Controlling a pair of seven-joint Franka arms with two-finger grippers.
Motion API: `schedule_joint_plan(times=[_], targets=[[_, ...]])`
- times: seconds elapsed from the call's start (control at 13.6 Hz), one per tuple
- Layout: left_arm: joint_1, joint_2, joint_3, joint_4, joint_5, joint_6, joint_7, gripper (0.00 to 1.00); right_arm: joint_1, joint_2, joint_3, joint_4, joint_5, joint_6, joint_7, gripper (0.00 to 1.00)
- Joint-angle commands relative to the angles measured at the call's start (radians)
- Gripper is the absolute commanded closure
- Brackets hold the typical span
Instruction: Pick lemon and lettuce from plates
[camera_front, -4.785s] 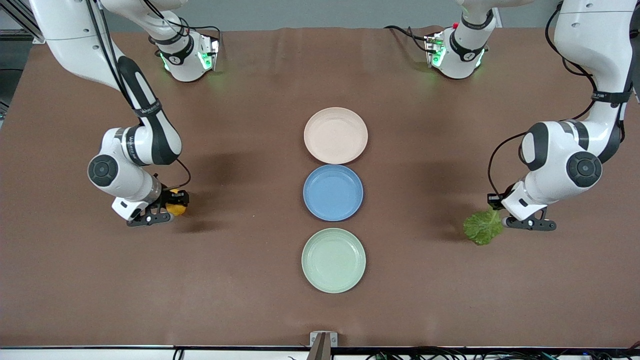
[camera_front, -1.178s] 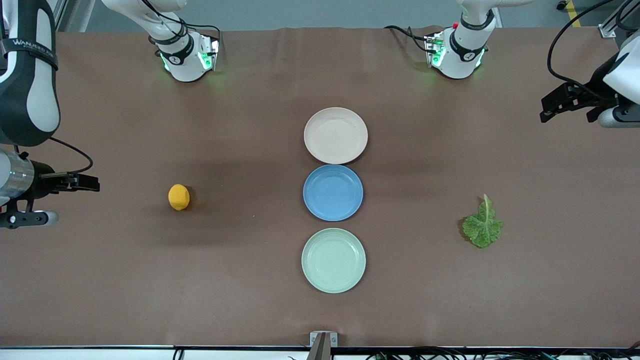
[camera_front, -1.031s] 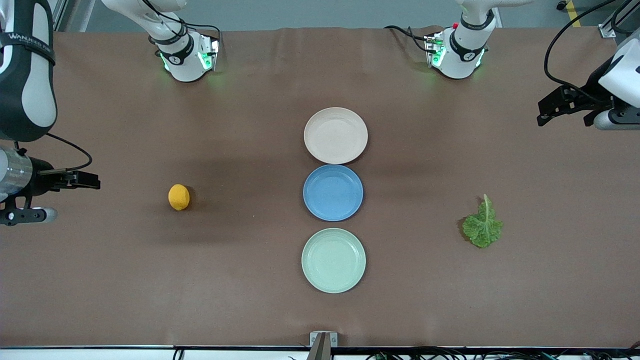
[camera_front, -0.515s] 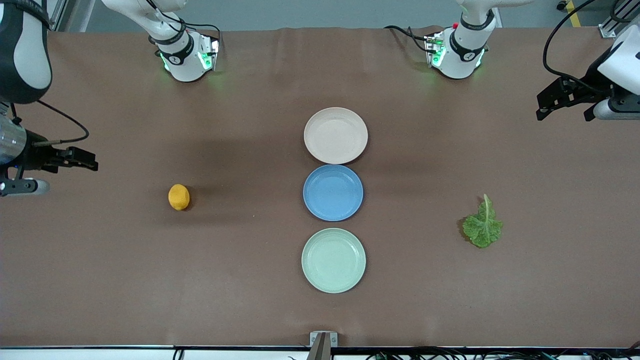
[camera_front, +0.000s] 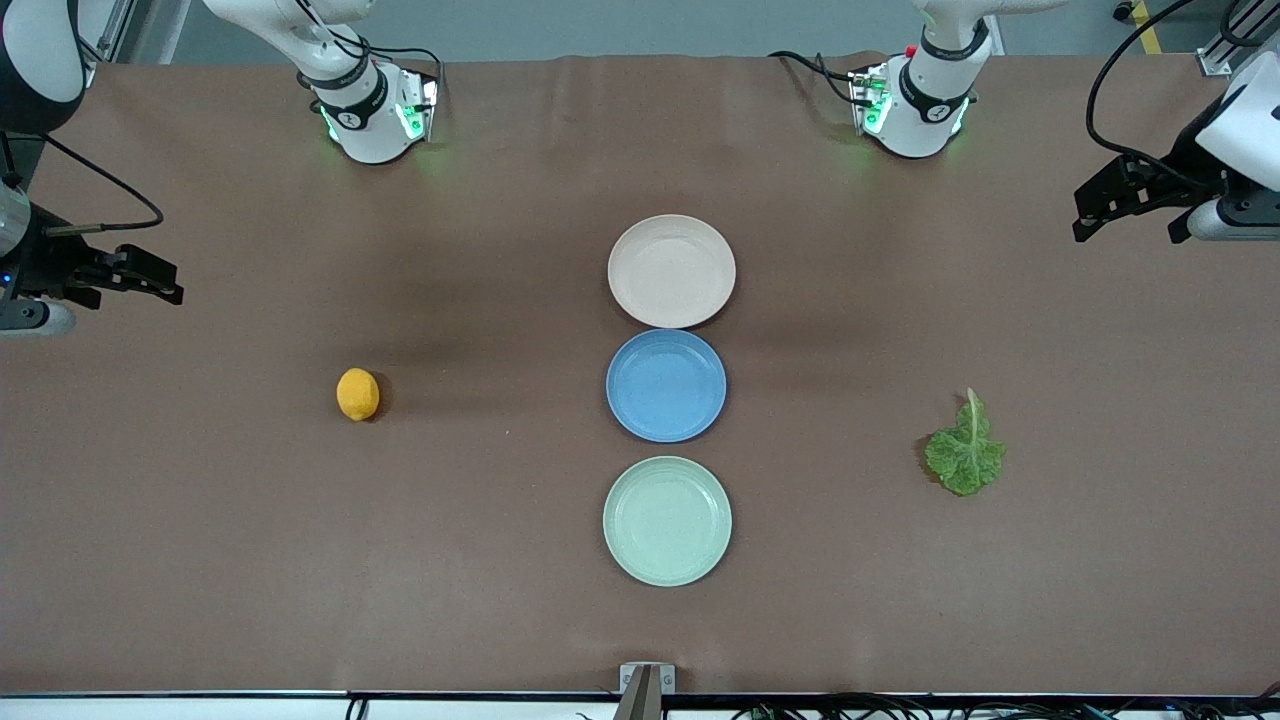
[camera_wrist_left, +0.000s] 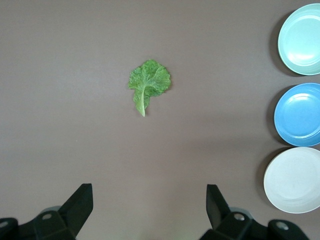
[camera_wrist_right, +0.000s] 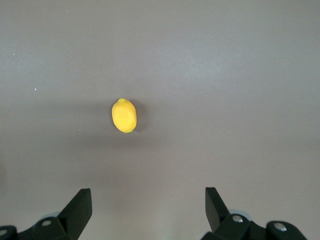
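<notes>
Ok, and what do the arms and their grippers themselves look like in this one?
Both are white Franka arms with black joint sections and loose black cables. The bases glow green at the table's edge. The left gripper and right gripper are black, with two angular black fingers each and small metal screws near the finger mounts in the wrist views.
</notes>
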Motion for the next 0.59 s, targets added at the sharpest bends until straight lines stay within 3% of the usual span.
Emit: schedule_joint_plan(times=[0.0,0.52], targets=[[0.011,-0.011,-0.008,-0.005,0.004,-0.001,0.015,0.00,-0.021,-0.057,0.016,-0.037,0.003,0.001,-0.012,0.00],[0.014,0.001,0.000,0.002,0.007,-0.001,0.012,0.00,-0.028,-0.101,0.020,-0.041,0.006,-0.033,-0.011,0.00]])
